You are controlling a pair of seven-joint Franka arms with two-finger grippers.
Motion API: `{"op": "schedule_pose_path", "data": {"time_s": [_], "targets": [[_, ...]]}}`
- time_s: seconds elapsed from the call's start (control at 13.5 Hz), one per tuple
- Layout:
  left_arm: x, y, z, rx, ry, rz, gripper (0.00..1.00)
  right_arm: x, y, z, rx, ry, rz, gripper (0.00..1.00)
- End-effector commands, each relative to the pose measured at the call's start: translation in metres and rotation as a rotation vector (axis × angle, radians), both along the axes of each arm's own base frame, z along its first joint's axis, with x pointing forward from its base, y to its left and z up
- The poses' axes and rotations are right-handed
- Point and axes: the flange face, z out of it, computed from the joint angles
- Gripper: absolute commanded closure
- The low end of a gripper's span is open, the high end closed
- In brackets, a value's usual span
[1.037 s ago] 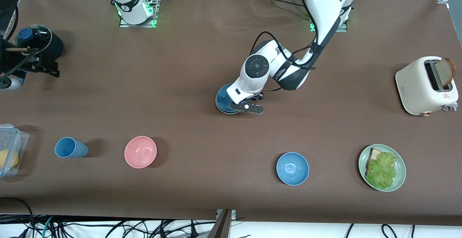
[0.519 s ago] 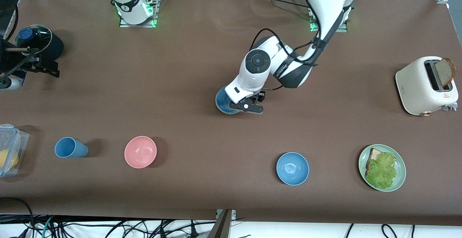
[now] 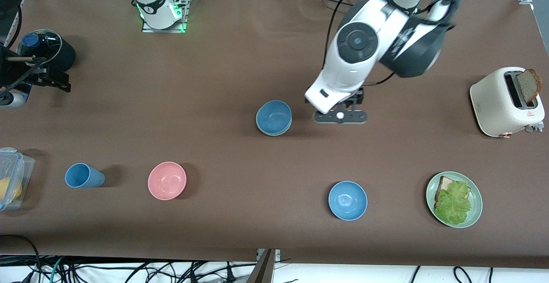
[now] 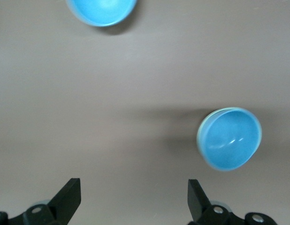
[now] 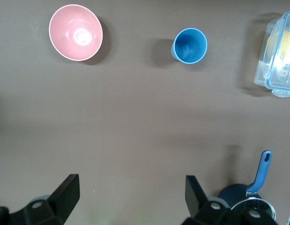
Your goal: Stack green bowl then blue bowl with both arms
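The blue bowl point(image 3: 273, 116) sits nested in the green bowl point(image 3: 274, 134) at mid-table; only a pale green rim shows under it. The left wrist view shows the blue bowl point(image 4: 231, 139) with the green rim point(image 4: 200, 137) around it. My left gripper point(image 3: 340, 115) is open and empty, up over bare table beside the stack, toward the left arm's end. Its fingers point(image 4: 70, 194) stand wide apart. My right gripper point(image 3: 49, 79) waits open and empty over the right arm's end of the table, and in its wrist view point(image 5: 131, 194) it holds nothing.
A glossy sky-blue bowl point(image 3: 348, 200), a pink bowl point(image 3: 167, 180) and a blue cup point(image 3: 81, 175) stand nearer the front camera. A green plate with sandwich point(image 3: 472, 188) and a toaster point(image 3: 493, 103) are at the left arm's end. A black pot point(image 3: 47, 51) and a plastic box point(image 3: 10, 178) are at the right arm's end.
My left gripper was low over the stacked bowls; it has risen and moved toward the left arm's end, leaving the blue bowl in the green bowl. The right arm has not moved.
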Motion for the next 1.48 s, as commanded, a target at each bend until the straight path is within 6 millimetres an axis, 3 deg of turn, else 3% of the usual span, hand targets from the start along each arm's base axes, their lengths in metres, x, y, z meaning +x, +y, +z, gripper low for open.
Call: {"op": "schedule_pose_path", "data": {"time_s": [0.0, 0.07, 0.15, 0.37, 0.59, 0.67, 0.81, 0.89, 1.41], "targets": [[0.022, 0.065, 0.048, 0.003, 0.008, -0.009, 0.0, -0.001, -0.002, 0.003, 0.005, -0.007, 0.009, 0.01], [0.018, 0.086, 0.07, -0.016, -0.006, -0.102, 0.0, -0.001, -0.002, 0.003, 0.005, -0.007, 0.009, 0.01], [0.018, 0.116, 0.076, -0.013, -0.002, -0.167, 0.0, -0.001, -0.002, 0.003, 0.007, -0.007, 0.009, 0.01], [0.001, 0.202, 0.104, -0.083, -0.013, -0.173, 0.0, -0.001, -0.002, 0.003, 0.007, -0.007, 0.009, 0.01], [-0.013, 0.265, 0.089, -0.075, -0.074, -0.116, 0.0, -0.001, -0.002, 0.003, 0.007, -0.005, 0.009, 0.01], [-0.017, 0.283, 0.093, -0.076, -0.104, -0.123, 0.0, -0.001, -0.002, 0.003, 0.007, -0.007, 0.009, 0.01], [-0.02, 0.3, 0.098, -0.065, -0.114, -0.137, 0.0, -0.001, -0.002, 0.003, 0.007, -0.005, 0.008, 0.01], [-0.019, 0.318, 0.097, -0.059, -0.113, -0.112, 0.0, -0.001, -0.002, 0.003, 0.007, -0.005, 0.008, 0.01], [-0.019, 0.361, 0.095, -0.053, -0.104, -0.033, 0.0, -0.001, -0.002, 0.003, 0.007, -0.005, 0.008, 0.01]]}}
